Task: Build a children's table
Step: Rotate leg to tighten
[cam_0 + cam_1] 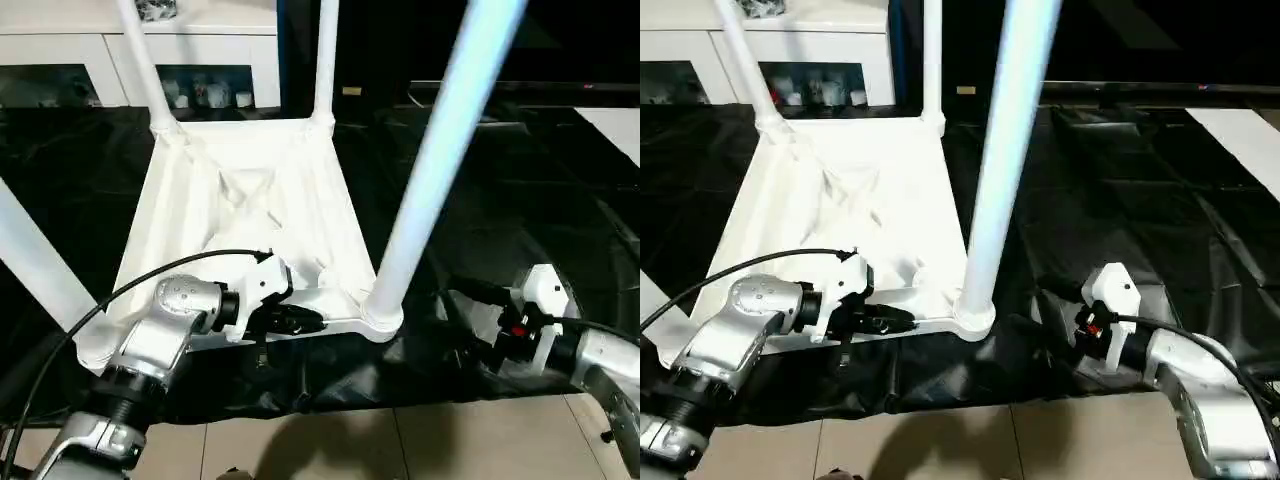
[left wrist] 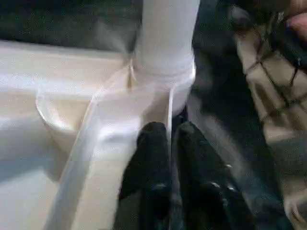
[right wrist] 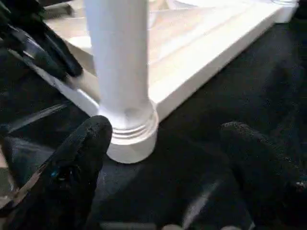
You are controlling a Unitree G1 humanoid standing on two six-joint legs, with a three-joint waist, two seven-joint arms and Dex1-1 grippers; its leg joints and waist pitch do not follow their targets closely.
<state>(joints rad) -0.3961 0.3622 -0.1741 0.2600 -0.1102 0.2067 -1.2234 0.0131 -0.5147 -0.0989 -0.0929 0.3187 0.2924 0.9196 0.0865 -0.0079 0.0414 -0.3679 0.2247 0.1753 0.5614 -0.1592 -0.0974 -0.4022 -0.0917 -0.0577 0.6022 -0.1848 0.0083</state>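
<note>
Table: the children's table [image 1: 250, 200] lies upside down on the black bench [image 1: 520, 190], legs up
Left fingers [image 2: 165, 139]: pinching the table's near rim
Right fingers [image 3: 91, 139]: spread wide, at 3 o'clock of the near leg [image 1: 440, 150]

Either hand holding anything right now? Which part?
Left hand pinches the thin near edge rim of the children's table, beside the near-right leg socket. Right hand is open beside that leg, holding nothing.

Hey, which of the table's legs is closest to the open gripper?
The leg in the near right corner socket, standing just left of the open right gripper. The other legs stand at the far corners and the near left one.
</note>
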